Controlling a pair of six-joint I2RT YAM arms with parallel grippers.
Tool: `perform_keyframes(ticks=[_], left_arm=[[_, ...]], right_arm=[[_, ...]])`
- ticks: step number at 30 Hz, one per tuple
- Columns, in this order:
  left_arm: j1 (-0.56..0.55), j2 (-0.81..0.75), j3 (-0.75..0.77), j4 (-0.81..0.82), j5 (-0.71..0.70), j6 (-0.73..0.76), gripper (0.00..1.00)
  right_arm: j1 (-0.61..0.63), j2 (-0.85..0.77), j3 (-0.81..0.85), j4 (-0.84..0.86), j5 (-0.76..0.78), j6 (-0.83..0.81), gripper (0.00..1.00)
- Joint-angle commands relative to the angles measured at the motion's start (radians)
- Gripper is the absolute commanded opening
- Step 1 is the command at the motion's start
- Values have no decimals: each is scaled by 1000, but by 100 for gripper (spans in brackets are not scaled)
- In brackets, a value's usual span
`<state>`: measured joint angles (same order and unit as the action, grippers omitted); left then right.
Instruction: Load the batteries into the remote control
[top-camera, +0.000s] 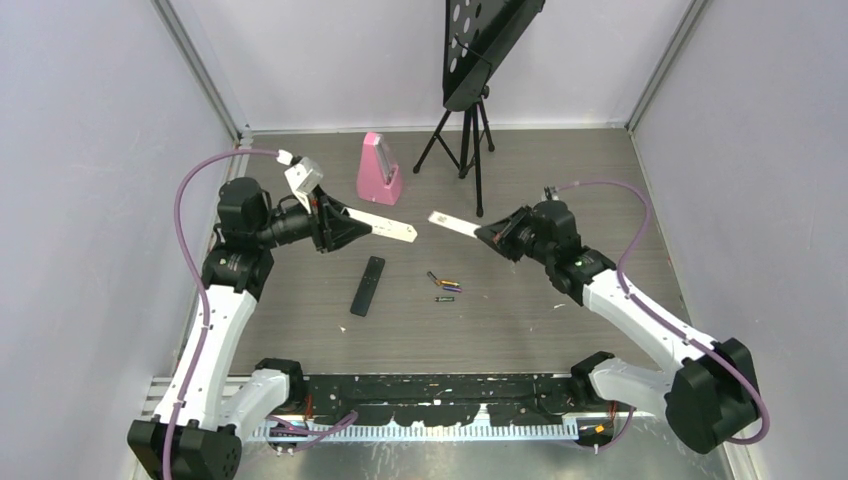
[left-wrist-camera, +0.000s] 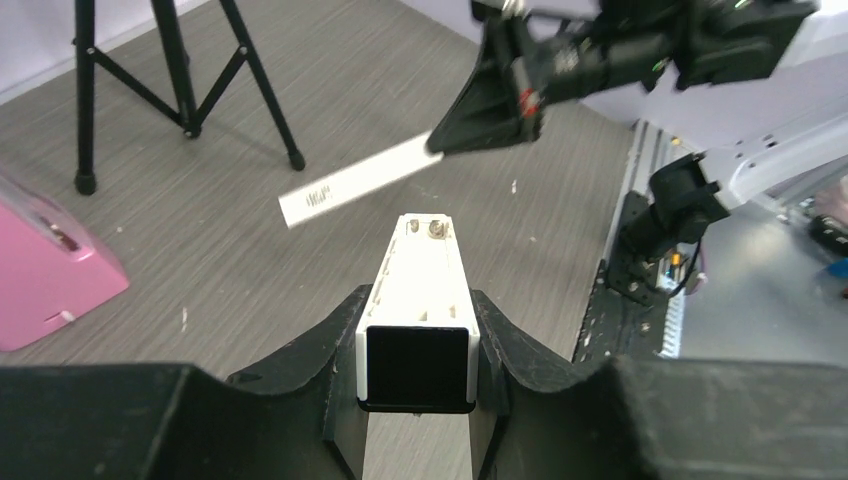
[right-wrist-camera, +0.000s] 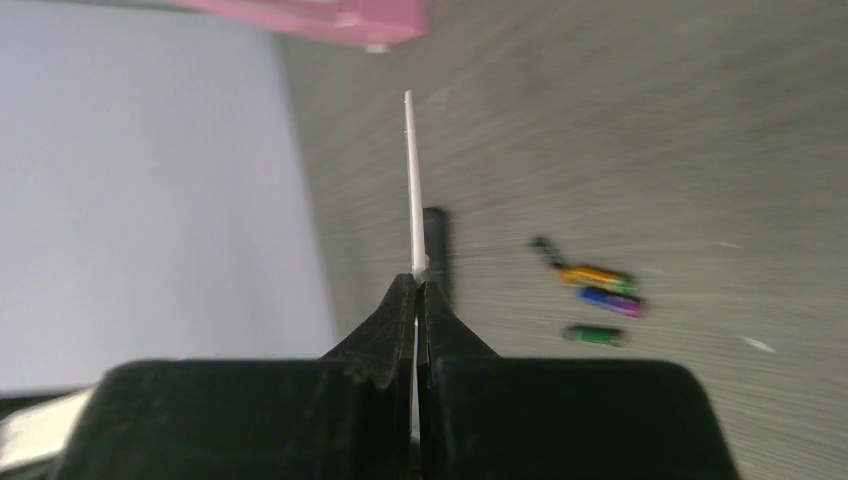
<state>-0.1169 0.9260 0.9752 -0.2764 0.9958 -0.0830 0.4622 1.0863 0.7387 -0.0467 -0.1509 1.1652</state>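
Loading unstarted: batteries lie loose at 3 o'clock of remote control; your left gripper clamps white bar, right gripper pinches white strip.

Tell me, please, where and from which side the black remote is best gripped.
Probably grip the black remote midway along, jaws across its narrow width, coming straight down from above: it lies flat on the table, long and slim, with both long edges clear.

The grey wood-grain table carries a black remote near its middle, with a few batteries lying just to its right. A pink metronome and a black tripod stand stand at the back.
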Motion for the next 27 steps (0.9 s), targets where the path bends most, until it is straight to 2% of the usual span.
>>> perform_keyframes(ticks=[1,6,10,11,13,14,15,18,22,25,27], left_arm=[[-3,-35,-31,199,82,-139,0],[-4,-49,-86,210,78,-186,0],[-4,-62,-112,242,56,-234,0],[-6,-60,-114,259,55,-254,0],[-32,-53,-115,270,40,-267,0],[-53,-44,-114,296,30,-265,0],[-76,-35,-112,316,25,-276,0],[-97,10,-86,344,47,-332,0],[-107,83,-89,383,109,-375,0],[-116,134,-103,406,199,-385,0],[-119,146,-120,430,250,-373,0]], right_arm=[[-8,46,-81,-126,214,-71,0],[-10,106,-130,-201,301,-95,0],[-10,131,-71,-389,382,-105,1],[-10,132,-45,-422,403,-104,10],[-10,125,-1,-485,437,-105,44],[-10,116,19,-506,442,-112,55],[-8,100,39,-515,438,-131,62],[-8,35,82,-431,289,-309,65],[-6,-54,113,-291,-119,-546,71],[0,-154,83,-142,-380,-593,83],[13,-198,68,-57,-486,-598,90]])
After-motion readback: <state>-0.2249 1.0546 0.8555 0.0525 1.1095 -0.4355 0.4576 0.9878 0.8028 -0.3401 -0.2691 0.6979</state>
